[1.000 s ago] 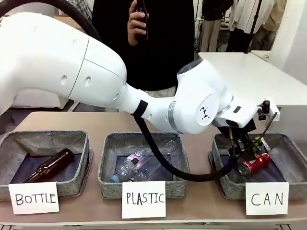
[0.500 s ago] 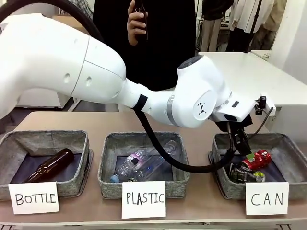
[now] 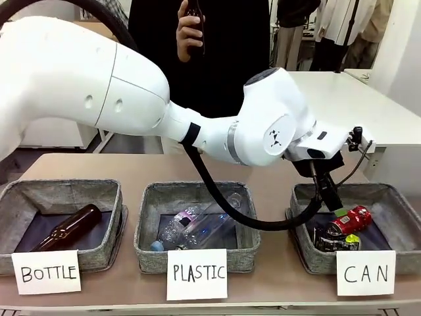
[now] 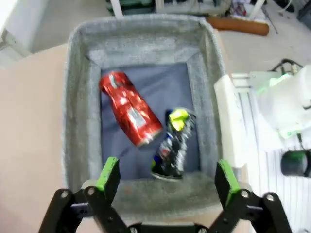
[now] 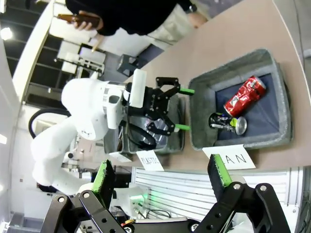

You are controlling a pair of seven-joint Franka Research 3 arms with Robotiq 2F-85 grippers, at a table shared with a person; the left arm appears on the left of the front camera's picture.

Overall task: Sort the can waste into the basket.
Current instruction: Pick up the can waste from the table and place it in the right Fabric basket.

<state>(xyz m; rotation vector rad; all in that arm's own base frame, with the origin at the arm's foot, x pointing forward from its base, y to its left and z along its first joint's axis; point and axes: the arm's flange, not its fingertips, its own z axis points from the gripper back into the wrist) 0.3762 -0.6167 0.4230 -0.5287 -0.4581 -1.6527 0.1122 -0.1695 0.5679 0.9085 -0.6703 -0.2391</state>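
Note:
The red can (image 3: 352, 219) and the dark can (image 3: 336, 241) with yellow-green marks lie side by side inside the grey basket (image 3: 396, 199), behind the "CAN" card (image 3: 366, 272). My left gripper (image 3: 333, 201) hangs open just above them with nothing in it. Its wrist view looks straight down: the red can (image 4: 129, 108) and the dark can (image 4: 173, 143) rest on the dark lining of the basket (image 4: 73, 121), beyond the left gripper (image 4: 167, 170). My right gripper (image 5: 160, 174) is open and far off, looking at the basket (image 5: 286, 97) with the red can (image 5: 244, 96) and the dark can (image 5: 224, 121).
The middle "PLASTIC" basket (image 3: 148, 197) holds clear plastic bottles (image 3: 197, 226). The left "BOTTLE" basket (image 3: 118, 197) holds a brown bottle (image 3: 68, 227). A person stands across the table holding a dark bottle (image 3: 193, 14). My left arm spans the table above the baskets.
My left gripper let go of the dark can, opened wide and rose a little. The dark can now lies in the basket beside the red can.

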